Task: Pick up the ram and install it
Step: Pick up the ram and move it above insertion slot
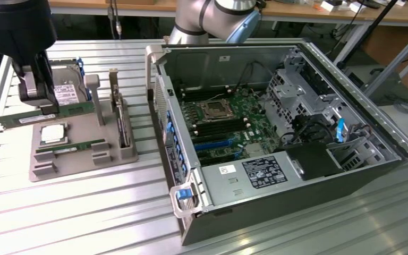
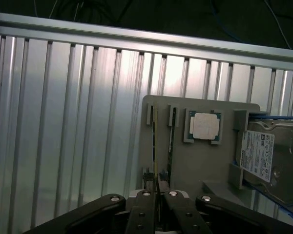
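The table [image 1: 83,212] is bare along the edge nearest the exterior camera, so there is lots of room to pass there. A thin bare strip runs between the grey holder [image 1: 83,164] and the computer case [image 1: 289,223]. The gripper [image 1: 41,109], pinching the ram [image 1: 19,119], is by the table edge at the exterior view's left. The hard drive [image 1: 66,93] is just beside it. A tall card [image 1: 122,125] stands between it and the case. The case is open on top. Inside, a metal cage [image 1: 289,95], black cables [image 1: 299,127] and a black box [image 1: 317,159] crowd one side.
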{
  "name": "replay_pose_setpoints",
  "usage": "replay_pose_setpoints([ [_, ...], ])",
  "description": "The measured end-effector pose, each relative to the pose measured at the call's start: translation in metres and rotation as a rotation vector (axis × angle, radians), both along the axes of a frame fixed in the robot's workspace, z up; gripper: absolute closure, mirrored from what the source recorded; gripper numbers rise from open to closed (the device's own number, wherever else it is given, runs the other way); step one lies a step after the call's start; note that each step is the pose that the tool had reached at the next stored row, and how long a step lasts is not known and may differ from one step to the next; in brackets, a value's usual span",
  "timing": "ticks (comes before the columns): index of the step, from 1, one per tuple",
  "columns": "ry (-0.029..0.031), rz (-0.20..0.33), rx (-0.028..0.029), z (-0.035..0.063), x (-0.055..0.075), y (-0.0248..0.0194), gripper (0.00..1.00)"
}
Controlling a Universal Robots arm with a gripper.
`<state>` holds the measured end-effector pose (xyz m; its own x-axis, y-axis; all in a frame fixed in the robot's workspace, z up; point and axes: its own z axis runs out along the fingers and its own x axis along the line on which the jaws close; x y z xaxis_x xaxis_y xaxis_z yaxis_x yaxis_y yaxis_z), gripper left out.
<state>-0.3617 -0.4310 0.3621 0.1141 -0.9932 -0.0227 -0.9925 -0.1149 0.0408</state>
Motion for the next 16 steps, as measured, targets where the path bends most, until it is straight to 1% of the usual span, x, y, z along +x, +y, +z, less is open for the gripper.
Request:
replay_pose_setpoints([
  [4,0.0,0.0,0.0,0.0055,0.0,0.0,0.87],
  [10,-0.0001,0.0,0.0,0.0097,0.001,0.0,0.87],
  [16,0.0,0.0,0.0,0.0191,0.001,0.0,0.87],
])
